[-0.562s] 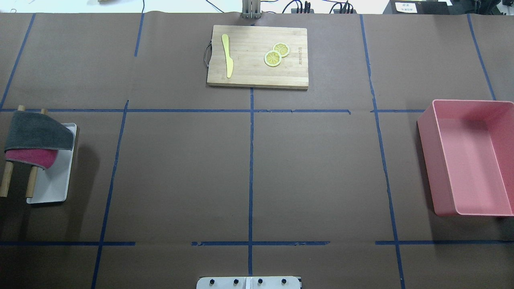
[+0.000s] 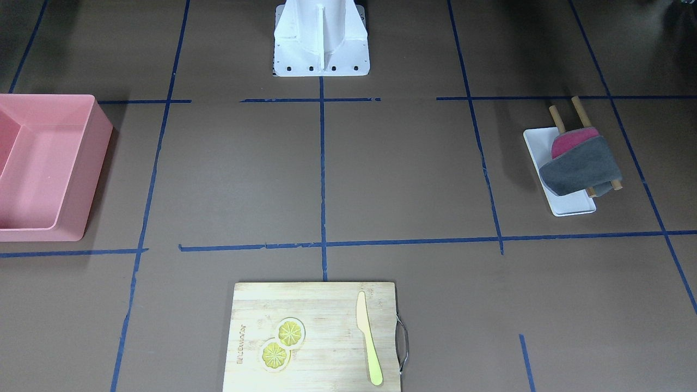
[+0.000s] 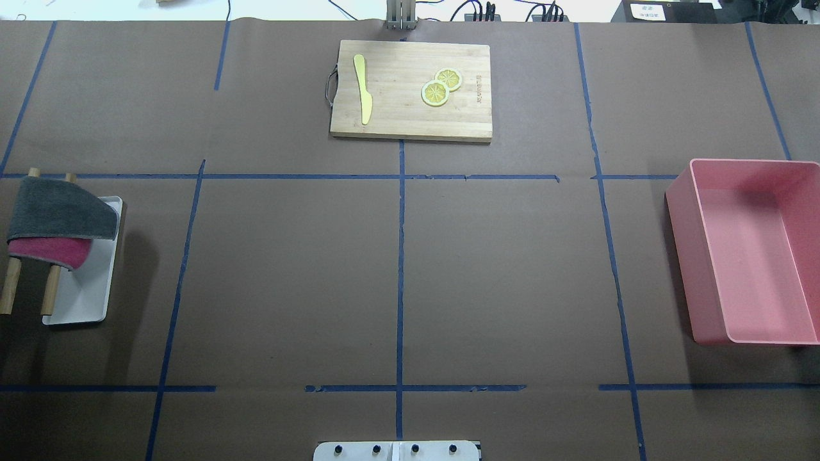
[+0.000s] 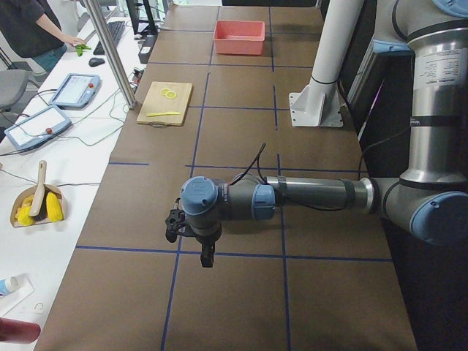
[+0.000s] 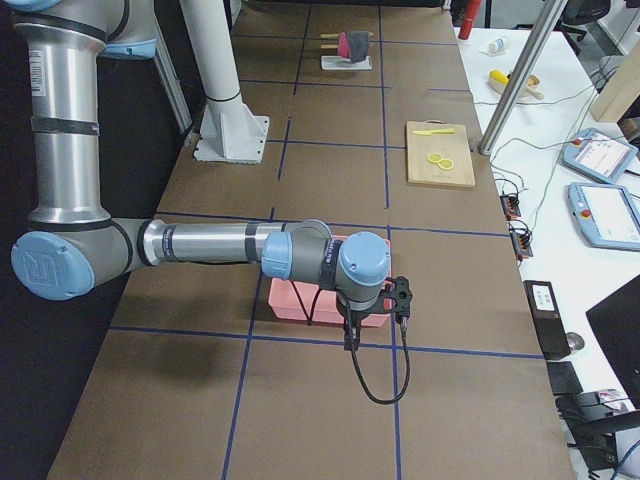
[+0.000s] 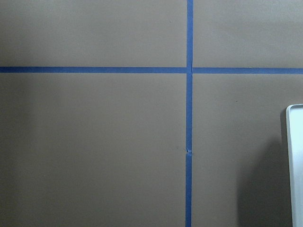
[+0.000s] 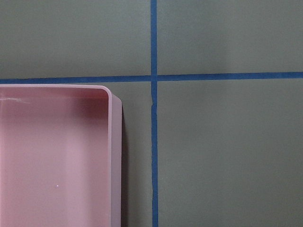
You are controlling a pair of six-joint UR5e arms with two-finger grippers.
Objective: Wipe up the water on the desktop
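The desktop (image 3: 288,275) is a matte dark-brown surface marked by blue tape lines; I see no water on it in any view. A grey and magenta cloth (image 3: 61,211) hangs over two wooden rods above a small white tray (image 3: 83,301) at the robot's left; it also shows in the front view (image 2: 582,166). The left gripper (image 4: 207,252) shows only in the left side view, hovering over bare desktop; I cannot tell its state. The right gripper (image 5: 350,335) shows only in the right side view, above the pink bin (image 5: 300,305); I cannot tell its state.
The pink bin (image 3: 692,256) stands at the robot's right; its corner fills the right wrist view (image 7: 115,156). A bamboo cutting board (image 3: 397,115) with a yellow knife (image 3: 364,89) and two lemon slices (image 3: 435,93) lies at the far middle. The tray's edge (image 6: 296,161) shows in the left wrist view.
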